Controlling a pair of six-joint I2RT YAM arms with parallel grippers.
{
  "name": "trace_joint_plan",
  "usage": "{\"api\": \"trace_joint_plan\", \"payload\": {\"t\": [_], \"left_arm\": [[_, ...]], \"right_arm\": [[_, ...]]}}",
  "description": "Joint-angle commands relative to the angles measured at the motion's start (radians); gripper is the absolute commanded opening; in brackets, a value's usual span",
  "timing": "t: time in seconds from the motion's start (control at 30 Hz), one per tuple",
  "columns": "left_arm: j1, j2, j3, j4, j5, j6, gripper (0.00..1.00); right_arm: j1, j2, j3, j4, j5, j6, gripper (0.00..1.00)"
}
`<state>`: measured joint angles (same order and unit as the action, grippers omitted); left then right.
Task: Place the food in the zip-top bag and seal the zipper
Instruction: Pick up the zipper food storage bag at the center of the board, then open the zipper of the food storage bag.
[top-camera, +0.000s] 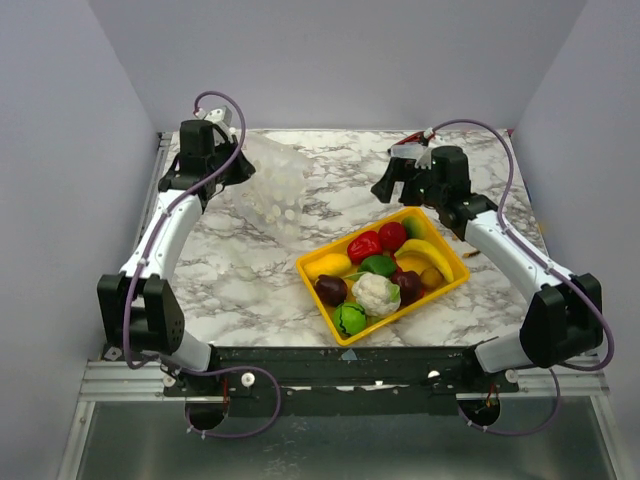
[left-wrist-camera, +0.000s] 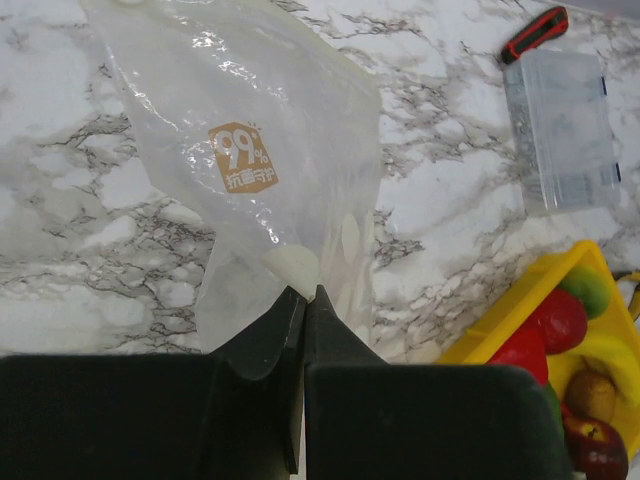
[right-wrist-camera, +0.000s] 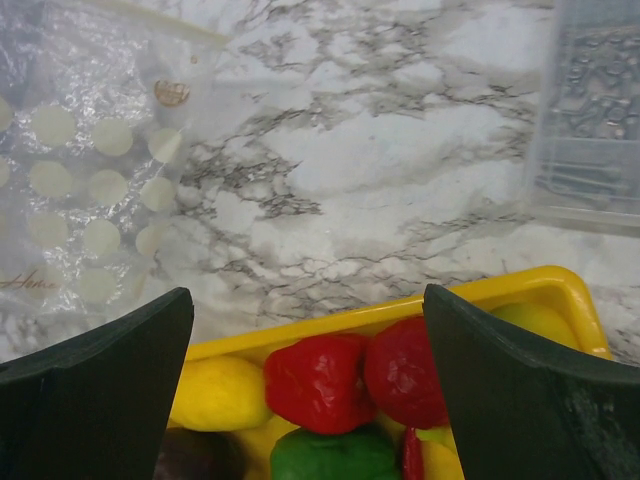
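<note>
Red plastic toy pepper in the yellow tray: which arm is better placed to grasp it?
Right. The right gripper hangs open near the pepper; the left gripper is shut on the transparent bag.

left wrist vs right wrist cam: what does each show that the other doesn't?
Left wrist only: the left claw shut on the bag, the bag's brown logo, and a red-black tool beside the clear box.
Right wrist only: the right claw open above the tray rim, and a yellow piece beside the red pepper.
Both: bag, tray, clear box, red pepper, marble table.
</note>
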<state>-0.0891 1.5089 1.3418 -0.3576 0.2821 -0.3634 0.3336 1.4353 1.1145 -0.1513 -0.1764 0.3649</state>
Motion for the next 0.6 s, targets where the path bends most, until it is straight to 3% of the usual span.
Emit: {"api": "trace_joint_plan", "payload": {"t": [0.0,0.1,0.27,0.57], "left_arm": [[-0.048,-0.148,-0.152,0.019,0.025,0.230,0.00],[-0.096,-0.257,-0.248,0.093,0.047,0.350,0.00],[-0.150,-0.444,-0.434,0.209,0.256,0.578,0.00],[-0.195,-0.578,-0.509,0.230,0.425,0.667,0.00]], "right_arm": [[0.002,0.038,0.090,-0.007,-0.212,-0.047,1.00],[0.002,0.065,0.143,-0.018,-0.266,-0.075,1.00],[0.002,0.103,0.233,-0.057,-0.408,-0.168,0.98],[0.002,0.145,0.252,-0.023,-0.631,-0.202,0.87]]}}
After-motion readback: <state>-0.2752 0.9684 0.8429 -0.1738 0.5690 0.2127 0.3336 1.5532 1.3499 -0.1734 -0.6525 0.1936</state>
